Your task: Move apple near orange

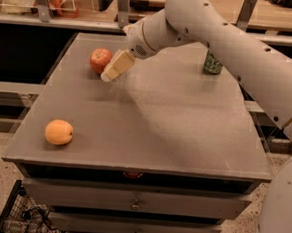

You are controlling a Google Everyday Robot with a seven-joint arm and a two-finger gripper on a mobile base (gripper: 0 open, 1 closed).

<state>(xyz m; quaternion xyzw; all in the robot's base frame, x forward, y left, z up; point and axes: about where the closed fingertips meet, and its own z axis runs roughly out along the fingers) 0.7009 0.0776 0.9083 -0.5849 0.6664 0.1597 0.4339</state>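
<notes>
Pincer [107, 75], cream-coloured and blunt, is hanging low at the end of the white arm [231, 39], angled down toward the table [184, 141]. It is fully open, and it seems to be carrying nothing. The apple [100, 60] is sitting just to the pincer's left and slightly beyond it, so close that contact cannot be ruled in or out. The orange [58, 132] is lying well apart from the pincer, toward the table's near left edge, and a green can [213, 63] is standing far off to the pincer's right. The step in hand is probably reaching for the apple. Doing it well likely means centring on the fruit's widest part, since its round, glossy red skin looks likely to be slipping or rolling under a glancing touch. The orange is looking matte and slightly flattened, and the tabletop flat, grey and dull.
</notes>
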